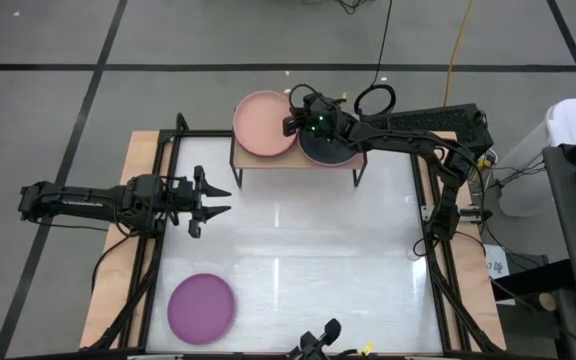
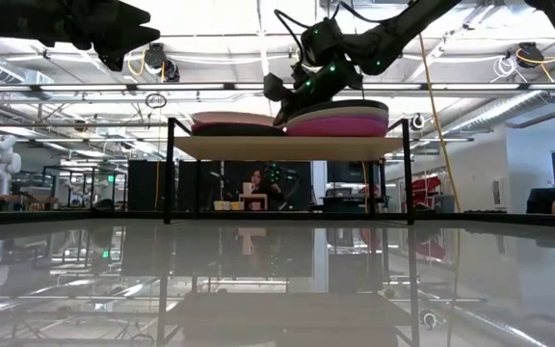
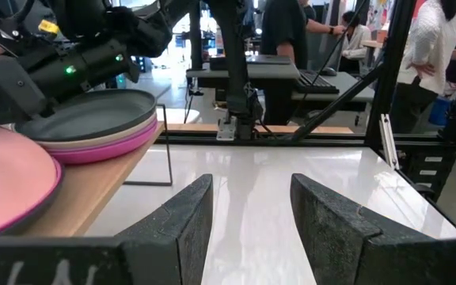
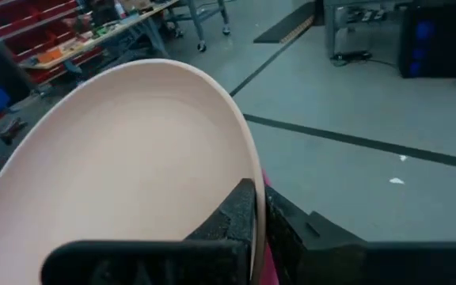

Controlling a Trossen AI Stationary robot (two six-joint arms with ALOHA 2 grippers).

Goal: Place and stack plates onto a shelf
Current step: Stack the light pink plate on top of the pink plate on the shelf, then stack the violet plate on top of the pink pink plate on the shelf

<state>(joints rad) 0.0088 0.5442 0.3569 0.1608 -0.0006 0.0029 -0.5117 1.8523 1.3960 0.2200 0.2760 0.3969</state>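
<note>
The shelf (image 1: 268, 163) stands at the table's far edge. On its left half the peach plate (image 1: 263, 122) lies on a black plate (image 2: 222, 129). On its right half a black plate (image 1: 333, 153) tops a beige and a magenta plate (image 3: 111, 146). My right gripper (image 1: 292, 124) reaches in from the right over that stack and is shut at the peach plate's right rim. A purple plate (image 1: 201, 306) lies flat near the table's near-left corner. My left gripper (image 1: 218, 197) hovers open over the table's left side, pointing right. The other plates are hidden or out of view. My right gripper pinches the peach plate's rim (image 4: 252, 178) on the side facing the right stack. One finger (image 4: 232, 218) lies on the plate's upper face, the other (image 4: 303, 233) outside the rim. The fingers slant down from the table's right. The plate rests about level on the black plate.
The white tabletop (image 1: 298, 235) between the shelf and the purple plate is bare. A dark camera mount (image 1: 320, 338) sits at the near edge. Black frame rails run along the table's left and right sides. People (image 3: 430, 55) stand in the room beyond.
</note>
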